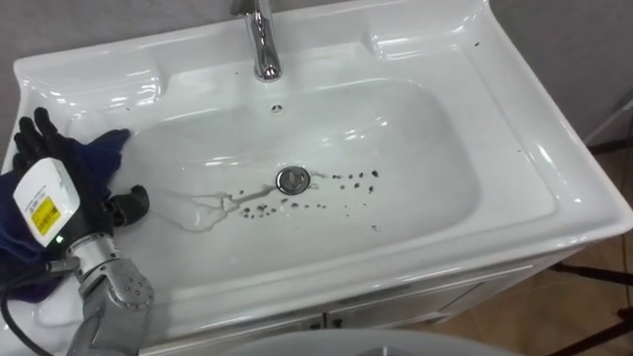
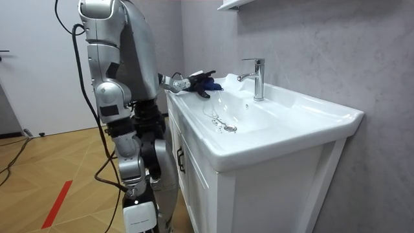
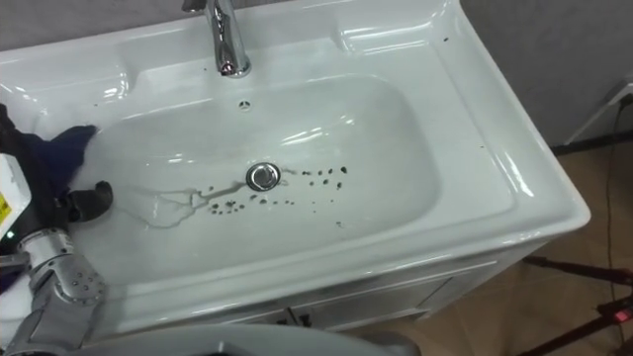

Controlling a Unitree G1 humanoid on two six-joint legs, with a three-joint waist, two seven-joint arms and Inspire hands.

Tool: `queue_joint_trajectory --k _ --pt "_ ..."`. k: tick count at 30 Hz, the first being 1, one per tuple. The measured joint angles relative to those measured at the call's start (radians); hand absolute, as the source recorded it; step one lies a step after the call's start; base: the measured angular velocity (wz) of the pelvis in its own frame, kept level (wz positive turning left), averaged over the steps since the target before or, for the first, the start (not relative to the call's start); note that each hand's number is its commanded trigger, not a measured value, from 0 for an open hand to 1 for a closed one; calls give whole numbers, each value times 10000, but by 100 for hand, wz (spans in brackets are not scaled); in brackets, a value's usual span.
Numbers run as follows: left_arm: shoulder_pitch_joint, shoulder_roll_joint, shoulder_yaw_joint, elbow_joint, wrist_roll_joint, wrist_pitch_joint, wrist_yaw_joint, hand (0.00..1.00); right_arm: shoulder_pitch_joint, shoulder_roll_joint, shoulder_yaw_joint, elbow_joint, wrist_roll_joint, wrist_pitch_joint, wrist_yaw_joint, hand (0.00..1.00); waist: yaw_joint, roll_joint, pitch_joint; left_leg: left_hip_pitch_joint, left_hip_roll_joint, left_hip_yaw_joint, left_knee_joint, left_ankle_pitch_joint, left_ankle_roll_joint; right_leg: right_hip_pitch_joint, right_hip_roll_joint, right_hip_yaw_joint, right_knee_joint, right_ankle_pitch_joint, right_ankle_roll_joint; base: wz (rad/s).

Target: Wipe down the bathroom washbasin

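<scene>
My left hand (image 1: 87, 178) on blue cloth (image 1: 107, 146) at basin (image 1: 425, 119) left slope, set for sweep toward specks (image 1: 348, 179); cannot tell whether fingers grip cloth.

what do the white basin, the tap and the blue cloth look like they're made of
The white basin: likely glazed ceramic, glossy, with sharp light streaks along its rim. The curved silver tap: polished metal, probably chrome-plated, with mirror-like reflections. The dark blue cloth: soft fabric, matte and crumpled; the exact fibre cannot be told.
</scene>
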Motion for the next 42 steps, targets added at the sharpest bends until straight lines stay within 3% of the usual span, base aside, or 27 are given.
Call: queue_joint_trajectory --k 9,21,28,29,31,42 --pt "-42 -27 6 142 -26 19 305 0 -42 1 -3 -274 10 224 -10 0 3 -5 -1 -77 2 -1 -5 1 -1 -92 2 -2 13 10 -15 0" --pt "-778 -37 67 1510 19 -20 278 0 -63 -1 -10 -339 2 242 -79 0 159 49 0 8 29 39 -84 60 -102 -153 35 40 130 -15 -105 -1" --pt "-742 5 117 1654 6 -19 280 0 -85 -48 -13 -309 -5 440 -76 0 183 108 -66 -2 89 40 -193 112 -189 -252 123 111 145 -13 -167 -3" --pt "-713 5 127 1656 6 -19 279 71 -95 -47 -14 -309 -4 440 -77 0 195 108 -89 -1 99 39 -192 126 -210 -241 147 147 146 -6 -183 -3" --pt "-656 3 186 1656 5 -19 280 100 -98 -48 -16 -314 -1 441 -89 0 195 103 -122 5 121 30 -186 144 -235 -214 168 145 137 13 -213 0" --pt "-828 44 197 2349 251 -19 -113 100 -229 -133 -132 -719 -30 437 -78 0 195 172 -104 193 153 55 -185 277 -400 48 156 65 -40 -24 -343 0"
